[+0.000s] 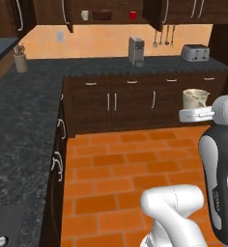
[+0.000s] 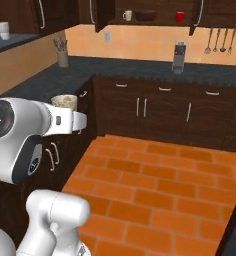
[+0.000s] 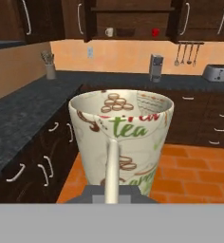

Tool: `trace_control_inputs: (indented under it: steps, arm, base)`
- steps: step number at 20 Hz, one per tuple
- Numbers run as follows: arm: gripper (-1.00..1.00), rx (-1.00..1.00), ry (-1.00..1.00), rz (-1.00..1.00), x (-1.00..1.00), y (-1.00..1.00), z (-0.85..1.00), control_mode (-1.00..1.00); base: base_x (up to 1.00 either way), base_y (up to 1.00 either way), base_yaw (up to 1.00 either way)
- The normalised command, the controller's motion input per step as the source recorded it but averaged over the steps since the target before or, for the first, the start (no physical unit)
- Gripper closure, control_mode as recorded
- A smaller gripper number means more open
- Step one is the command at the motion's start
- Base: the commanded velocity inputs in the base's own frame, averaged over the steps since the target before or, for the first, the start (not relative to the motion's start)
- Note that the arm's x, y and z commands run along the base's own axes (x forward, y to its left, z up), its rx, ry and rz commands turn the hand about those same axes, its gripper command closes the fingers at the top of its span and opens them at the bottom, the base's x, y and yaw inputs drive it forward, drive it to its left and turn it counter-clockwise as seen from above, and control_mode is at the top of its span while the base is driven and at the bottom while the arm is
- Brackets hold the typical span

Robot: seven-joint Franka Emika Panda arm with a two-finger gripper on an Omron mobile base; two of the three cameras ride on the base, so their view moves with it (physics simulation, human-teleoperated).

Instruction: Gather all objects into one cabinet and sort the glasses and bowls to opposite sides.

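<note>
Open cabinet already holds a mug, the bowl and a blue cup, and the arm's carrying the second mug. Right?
Not quite: the cup is red, not blue, as the left base view shows. The rest holds: mug and bowl sit in the cabinet, and the second mug is carried.

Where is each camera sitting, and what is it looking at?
Left base view: behind the arm on its left, facing the far counter; the white arm rises lower right, carrying a cream mug.
Right base view: behind the arm on its right, same direction; the arm rises lower left with the mug.
Hand view: on the hand, looking along the gripper, which is shut on the mug.
Shared: all three see the open cabinet holding another cream mug, the dark brown bowl and the red cup.
</note>
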Motion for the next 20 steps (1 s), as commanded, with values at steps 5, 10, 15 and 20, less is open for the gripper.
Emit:
trace_control_inputs:
  steps: [5,10,15,20]
  arm:
    - [1.0,0.0,0.0,0.0,0.0,0.0,0.0,1.0]
    - [1.0,0.0,0.0,0.0,0.0,0.0,0.0,1.0]
    - [1.0,0.0,0.0,0.0,0.0,0.0,0.0,1.0]
    - [1.0,0.0,0.0,0.0,0.0,0.0,0.0,1.0]
  base:
    - [1.0,0.24,-0.16]
    - [1.0,0.49,-0.15]
    - [1.0,-0.09,-0.04]
    - [1.0,-0.35,0.01]
